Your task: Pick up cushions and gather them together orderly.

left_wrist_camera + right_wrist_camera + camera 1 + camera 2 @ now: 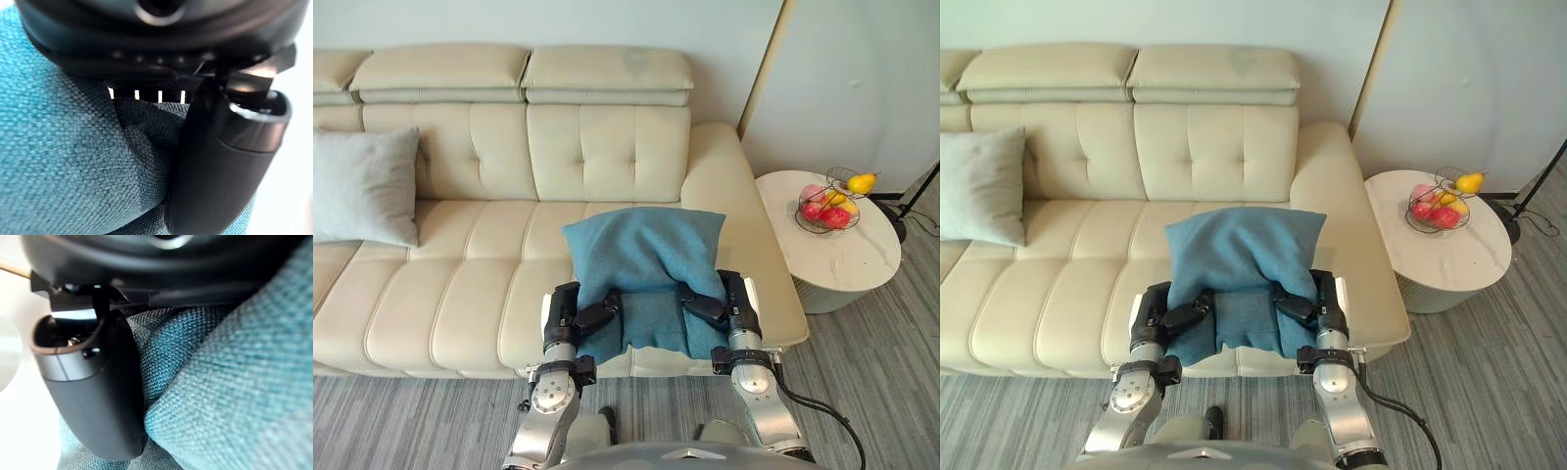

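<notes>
Left eye view, nearest first: the dark left hand [576, 318] and the dark right hand [729, 305] each grip a lower corner of the teal woven fabric cushion [641, 250]. Their fingers [599, 313] curl over the front of the cloth. In the wrist views each thumb [220, 171] presses into a fold of the weave, so both hands are closed and pinching the cushion. It hangs upright between them over the front edge of the cream tufted leather sofa [460, 304], at the sofa's right-hand seat. Whether its lower edge touches the seat I cannot tell.

Further back, at the sofa's left end, a pale grey square cushion [362, 186] leans against the backrest, well apart from the teal one. Past the sofa's right arm, a round white worktop [847, 264] carries a wire basket of fruit [830, 201], which is no part of the job.

The step in hand looks like the carry: one cushion is grasped but not yet set down. The next move calls for setting it down on the sofa's right-hand seat with both hands level. It should then be resting there before the hands let go.
</notes>
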{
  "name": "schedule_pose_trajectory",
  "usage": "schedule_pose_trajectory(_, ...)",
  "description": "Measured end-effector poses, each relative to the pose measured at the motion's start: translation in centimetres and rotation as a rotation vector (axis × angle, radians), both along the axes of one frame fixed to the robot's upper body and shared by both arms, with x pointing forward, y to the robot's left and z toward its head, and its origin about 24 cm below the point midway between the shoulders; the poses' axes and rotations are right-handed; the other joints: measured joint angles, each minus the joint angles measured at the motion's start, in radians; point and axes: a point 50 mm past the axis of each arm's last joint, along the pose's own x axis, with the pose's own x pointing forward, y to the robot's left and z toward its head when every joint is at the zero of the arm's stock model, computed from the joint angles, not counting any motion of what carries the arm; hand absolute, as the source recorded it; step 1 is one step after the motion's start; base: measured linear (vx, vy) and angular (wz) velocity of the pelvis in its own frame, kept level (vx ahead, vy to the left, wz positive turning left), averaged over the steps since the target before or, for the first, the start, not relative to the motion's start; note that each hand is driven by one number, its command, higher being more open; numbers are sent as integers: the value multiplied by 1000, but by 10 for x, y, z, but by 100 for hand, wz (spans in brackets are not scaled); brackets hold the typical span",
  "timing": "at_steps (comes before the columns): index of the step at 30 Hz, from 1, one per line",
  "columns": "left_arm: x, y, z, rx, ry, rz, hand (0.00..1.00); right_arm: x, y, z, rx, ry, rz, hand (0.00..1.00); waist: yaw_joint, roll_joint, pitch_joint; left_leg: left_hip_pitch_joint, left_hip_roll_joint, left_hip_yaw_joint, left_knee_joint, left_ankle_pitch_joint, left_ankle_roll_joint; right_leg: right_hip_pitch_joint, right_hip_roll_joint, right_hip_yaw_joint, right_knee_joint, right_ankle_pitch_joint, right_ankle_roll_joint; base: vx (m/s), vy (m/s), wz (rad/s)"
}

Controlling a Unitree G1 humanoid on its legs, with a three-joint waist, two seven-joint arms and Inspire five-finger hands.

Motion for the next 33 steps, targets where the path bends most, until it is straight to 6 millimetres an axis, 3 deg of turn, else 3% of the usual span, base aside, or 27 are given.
schedule_pose_trajectory(1, 2, -9, 1, -18, -3, -28, 0, 0, -10, 1, -27, 0, -14, 0, -19, 30, 8, -10, -10, -32, 3, 4, -10, 11, 6, 4, -4, 3, -24, 94, -50, 51)
schedule_pose_trajectory(3, 2, -14, 2, -24, -5, -48, 0, -3, -13, -2, -30, 14, -30, 0, -19, 47, 5, -22, -3, -53, 36, -4, -26, 28, 11, -25, -14, -1, -28, 147, -51, 40)
schedule_pose_trajectory(6, 1, -16, 1, -37, 0, -59, 0, -14, -15, -1, -25, 22, -50, 0, -16, 50, 11, -52, 31, -30, 204, -46, -63, 133, 40, -63, -81, -1, -29, 130, -75, 32)
schedule_pose_trajectory(10, -1, -17, 3, -55, -7, -59, 0, -20, -15, 17, -17, -46, -60, 0, 11, 69, 6, -86, 86, 72, 340, -89, -36, 180, 70, -48, -107, -10, -43, 98, 12, -12)
schedule_pose_trajectory(13, 1, -17, 11, -63, -46, -63, 0, -17, -16, 22, -16, -75, -69, 0, 13, 57, 0, -65, 67, 59, 275, -89, -35, 169, 62, -38, -117, -8, -41, 46, 56, -5)
schedule_pose_trajectory(18, -1, -19, 9, -61, -36, -75, 0, -19, -18, 14, -11, -39, -88, 0, 18, 54, -4, 40, 37, 31, 114, -85, -30, 199, 56, -22, -163, 16, -29, 18, 53, -5)
schedule_pose_trajectory(25, -7, -17, 0, -14, 5, -124, 0, -24, -18, -3, -3, 37, -103, 0, 21, 32, -34, 125, 10, 56, -94, 8, -16, 205, 46, 11, -233, 61, -20, -20, 16, -11)
schedule_pose_trajectory(30, -8, -17, -3, 17, 19, -160, 0, -26, -19, -14, -16, 83, -109, 0, 19, 26, -45, 126, 8, 62, -164, 47, -16, 188, 52, 18, -273, 89, -18, -3, 0, -4)
schedule_pose_trajectory(33, 1, -17, 2, 51, -12, -164, 0, -16, -16, -12, -37, 64, -108, 0, 21, 23, -44, 79, 9, 62, -189, 73, -16, 132, 55, 18, -276, 104, -21, -22, -5, 0)
